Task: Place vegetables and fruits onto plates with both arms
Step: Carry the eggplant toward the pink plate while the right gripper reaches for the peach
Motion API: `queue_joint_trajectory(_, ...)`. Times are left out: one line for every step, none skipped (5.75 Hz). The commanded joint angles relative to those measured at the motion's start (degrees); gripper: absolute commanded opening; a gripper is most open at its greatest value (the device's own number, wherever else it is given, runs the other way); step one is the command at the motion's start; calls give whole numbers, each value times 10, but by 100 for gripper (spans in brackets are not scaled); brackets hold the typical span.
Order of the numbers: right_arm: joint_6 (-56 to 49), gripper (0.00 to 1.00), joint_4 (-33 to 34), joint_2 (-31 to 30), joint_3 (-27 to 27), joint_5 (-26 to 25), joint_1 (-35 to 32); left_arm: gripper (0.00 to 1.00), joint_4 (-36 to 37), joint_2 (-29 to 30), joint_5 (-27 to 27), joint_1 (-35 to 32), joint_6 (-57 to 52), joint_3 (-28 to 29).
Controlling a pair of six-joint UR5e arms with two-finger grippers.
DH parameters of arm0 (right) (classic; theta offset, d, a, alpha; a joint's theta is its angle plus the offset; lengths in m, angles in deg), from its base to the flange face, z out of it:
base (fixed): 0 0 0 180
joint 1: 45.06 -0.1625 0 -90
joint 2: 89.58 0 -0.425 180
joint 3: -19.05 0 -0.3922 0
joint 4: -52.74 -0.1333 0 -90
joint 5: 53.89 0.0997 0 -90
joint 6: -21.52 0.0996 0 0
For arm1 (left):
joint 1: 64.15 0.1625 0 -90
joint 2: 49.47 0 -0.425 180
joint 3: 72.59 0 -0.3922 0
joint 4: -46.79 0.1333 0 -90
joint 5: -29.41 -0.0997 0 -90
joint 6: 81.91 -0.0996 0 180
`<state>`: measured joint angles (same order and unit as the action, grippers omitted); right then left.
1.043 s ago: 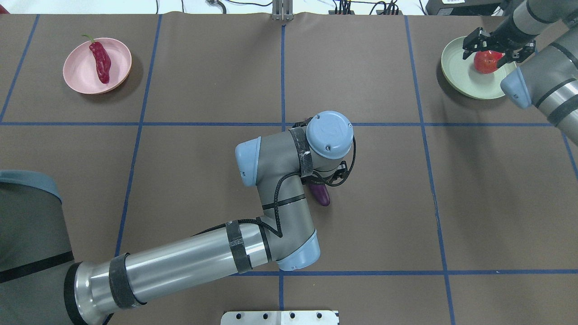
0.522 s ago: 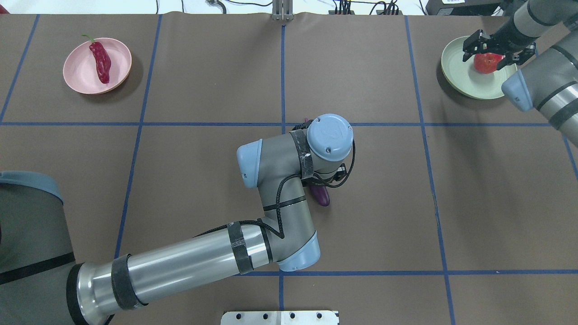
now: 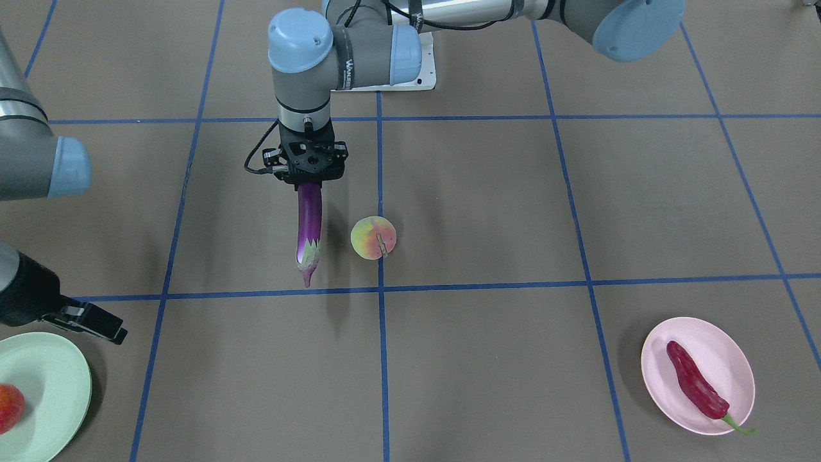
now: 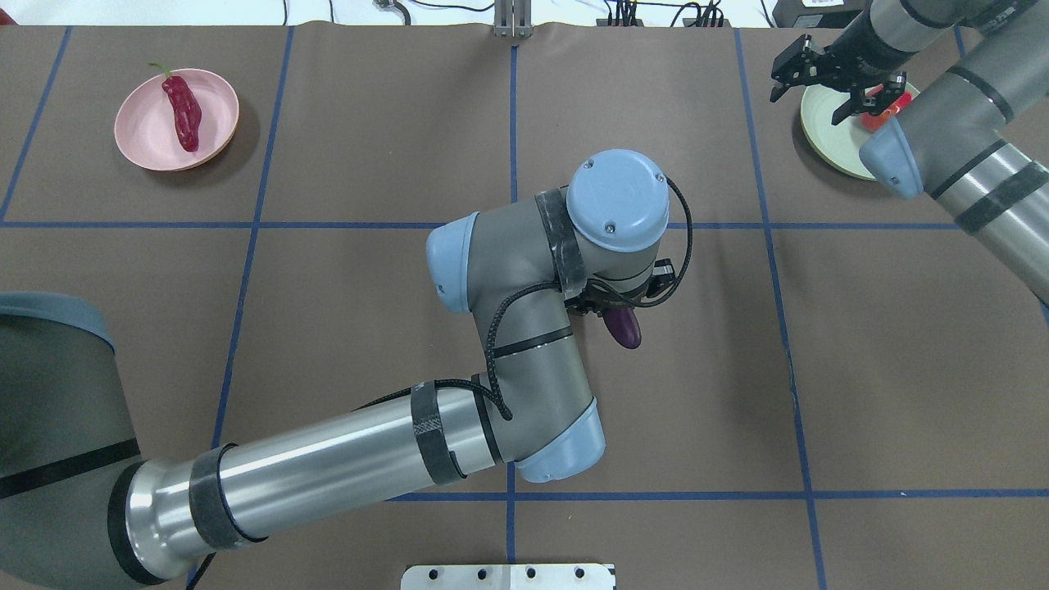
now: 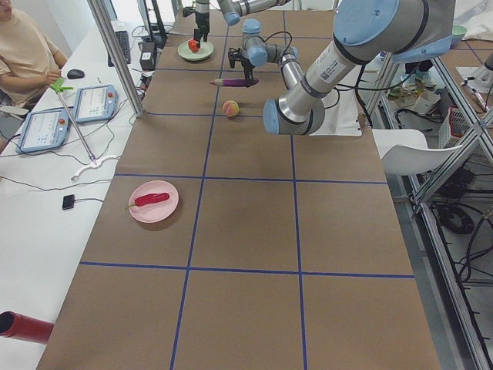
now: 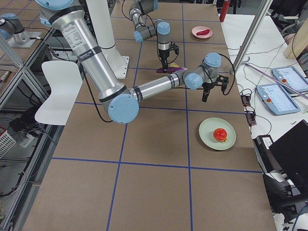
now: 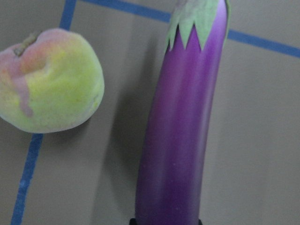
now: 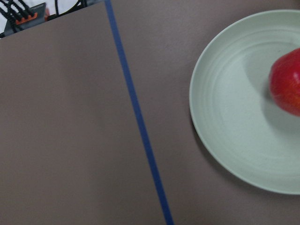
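Note:
My left gripper [image 3: 310,181] is shut on the thick end of the purple eggplant [image 3: 309,224], which hangs lifted off the table, cap away from the robot; it fills the left wrist view [image 7: 187,131]. The yellow-pink peach [image 3: 373,237] lies on the table beside it [image 7: 51,82]. The red chili [image 4: 183,111] lies on the pink plate [image 4: 139,127] at far left. The pomegranate [image 8: 288,82] sits on the green plate [image 8: 234,117] at far right. My right gripper [image 4: 807,100] is open and empty, above the plate's left edge [image 4: 824,135].
Brown table cover with a blue tape grid. The white base plate [image 4: 508,576] sits at the near edge. Cables and a metal post [image 4: 512,20] line the far edge. An operator sits with tablets [image 5: 92,104] along the far side.
My left arm has lifted the eggplant and shifted it a little to the right. My right gripper has drawn back from the pomegranate, up and to the left, off the green plate.

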<state>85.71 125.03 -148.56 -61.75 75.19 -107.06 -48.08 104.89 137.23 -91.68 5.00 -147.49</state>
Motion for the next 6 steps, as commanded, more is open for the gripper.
queue_joint_trajectory(109,100,0,1,-52,-6,73,0,24,-42,99,-88,-3,-28)
queue_joint_trajectory(156,100,0,2,-79,-7,102,0,7,-104,110,-126,-70,-51)
queue_joint_trajectory(193,100,0,5,-95,-35,147,0,6,-147,114,-159,-128,-49)
queue_joint_trajectory(247,100,0,40,-93,-91,208,0,7,-166,134,-215,-136,-31)
queue_joint_trajectory(268,100,0,67,-90,-129,244,0,7,-191,166,-259,-227,-7)
queue_joint_trajectory(295,100,3,79,-90,-156,262,0,6,-198,166,-301,-290,47)
